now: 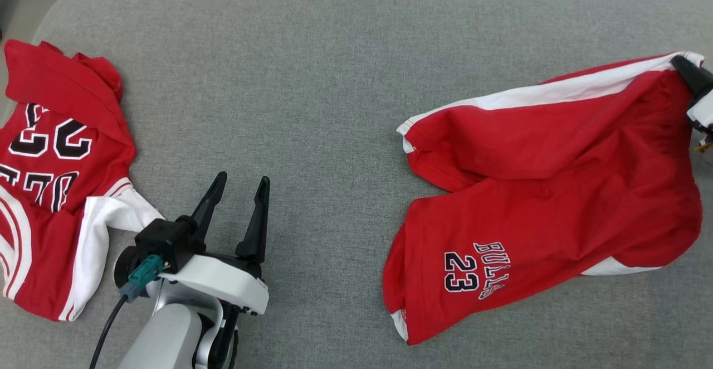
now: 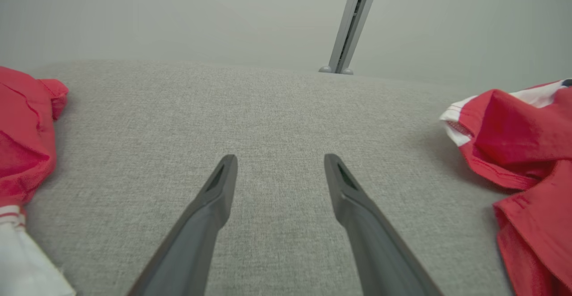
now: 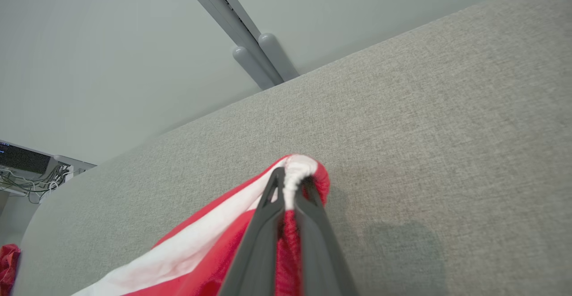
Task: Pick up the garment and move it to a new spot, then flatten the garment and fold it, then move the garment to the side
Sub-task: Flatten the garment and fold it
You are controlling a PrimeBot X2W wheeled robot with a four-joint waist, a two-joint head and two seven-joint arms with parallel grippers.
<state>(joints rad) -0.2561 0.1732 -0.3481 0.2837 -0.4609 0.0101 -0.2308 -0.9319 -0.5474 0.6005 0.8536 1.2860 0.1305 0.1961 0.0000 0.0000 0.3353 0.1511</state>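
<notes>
Currently my right gripper [image 3: 292,183] is clamped on the gathered white-and-red corner of the red fabric basketball shorts [image 1: 546,190], which have white side stripes and a "BULLS 23" print. The shorts lie crumpled on the right half of the grey upholstered surface [image 1: 334,79]. My left gripper [image 1: 243,178] hovers over bare grey fabric with its fingers spread apart and empty, near a red-and-white jersey [image 1: 50,190] at the left edge.
</notes>
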